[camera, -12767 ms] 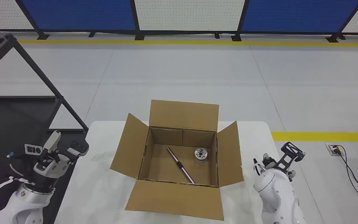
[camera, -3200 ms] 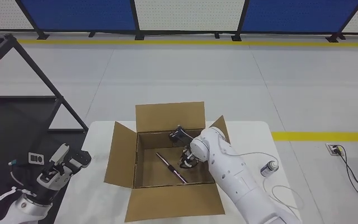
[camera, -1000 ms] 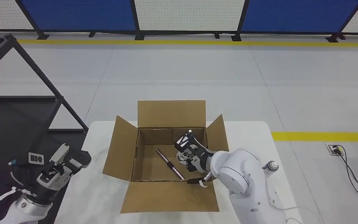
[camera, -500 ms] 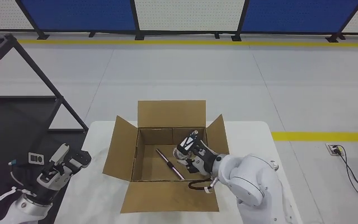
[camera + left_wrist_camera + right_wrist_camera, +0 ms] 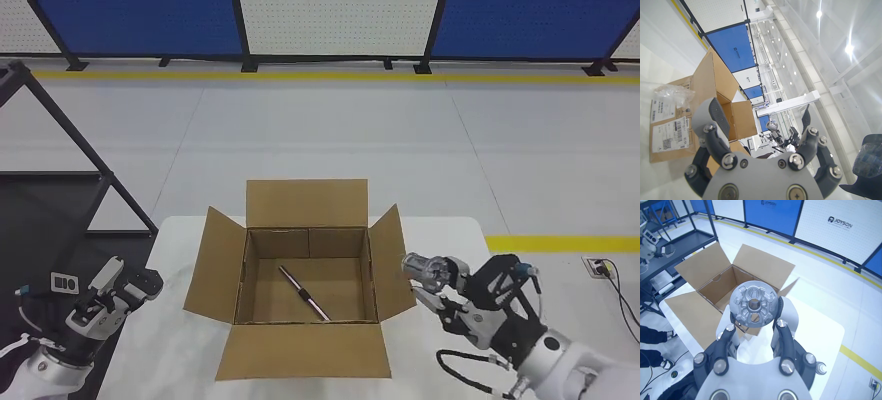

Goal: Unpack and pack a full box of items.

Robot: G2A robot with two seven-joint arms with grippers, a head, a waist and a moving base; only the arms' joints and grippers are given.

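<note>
White table point(image 5: 180, 340) under an open cardboard box point(image 5: 305, 350) (flaps splayed), crumpled clear plastic point(image 5: 674, 92) beside it

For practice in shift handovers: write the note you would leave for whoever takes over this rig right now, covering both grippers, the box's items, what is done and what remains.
Left gripper: open and empty, at the left edge of the table.
Right gripper: shut on the round metal part, held above the table on the robot's right of the open cardboard box.
Metal rod: lying on the box floor.
Done: the metal part is out of the box.
Left: probably set the part down, take out the rod, then pack both back.
</note>
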